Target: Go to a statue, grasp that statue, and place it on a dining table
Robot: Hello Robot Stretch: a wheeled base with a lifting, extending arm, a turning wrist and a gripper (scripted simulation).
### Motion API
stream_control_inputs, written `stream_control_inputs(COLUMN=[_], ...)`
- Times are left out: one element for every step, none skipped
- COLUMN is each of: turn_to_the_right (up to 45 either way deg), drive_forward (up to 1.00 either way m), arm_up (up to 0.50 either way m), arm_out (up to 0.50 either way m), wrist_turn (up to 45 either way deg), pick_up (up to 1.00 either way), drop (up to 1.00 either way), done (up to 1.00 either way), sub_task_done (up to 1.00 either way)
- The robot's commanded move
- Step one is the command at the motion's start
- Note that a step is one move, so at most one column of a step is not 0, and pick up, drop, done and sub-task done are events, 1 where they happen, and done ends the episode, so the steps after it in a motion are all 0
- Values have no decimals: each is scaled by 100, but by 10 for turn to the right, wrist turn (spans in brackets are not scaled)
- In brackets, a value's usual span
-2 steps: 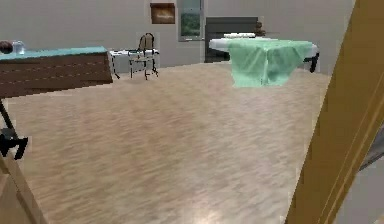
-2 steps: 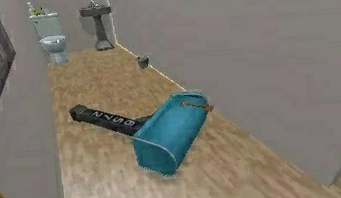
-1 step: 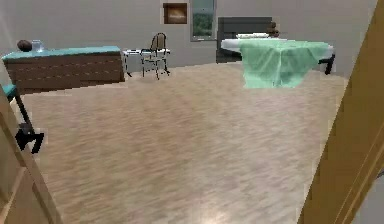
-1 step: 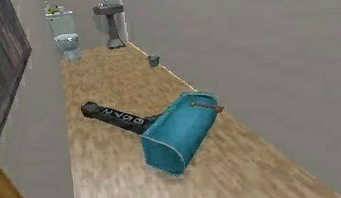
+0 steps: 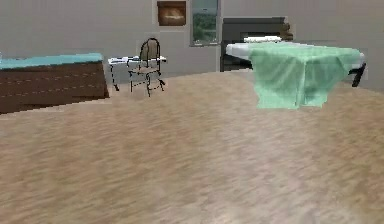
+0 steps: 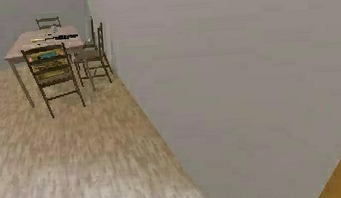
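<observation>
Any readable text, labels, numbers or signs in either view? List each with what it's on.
None can be read.
The framed picture on the far wall in the forward view has no lettering that can be made out.
The small things on the dining table in the arm side view are too small to tell whether they carry any print.

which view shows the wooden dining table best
The arm side view: the light wooden rectangular dining table stands at its upper left, with dark wooden chairs around it. The forward view faces a bed draped in green cloth instead.
</observation>
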Motion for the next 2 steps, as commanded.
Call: stream_control_inputs(turn_to_the_right=[0,-30], drive_forward=[100,0], arm_up=[0,0], arm_out=[0,0], wrist_turn=[0,0], pick_up=[0,0], drop=[0,0], done=[0,0], sub_task_done=[0,0])
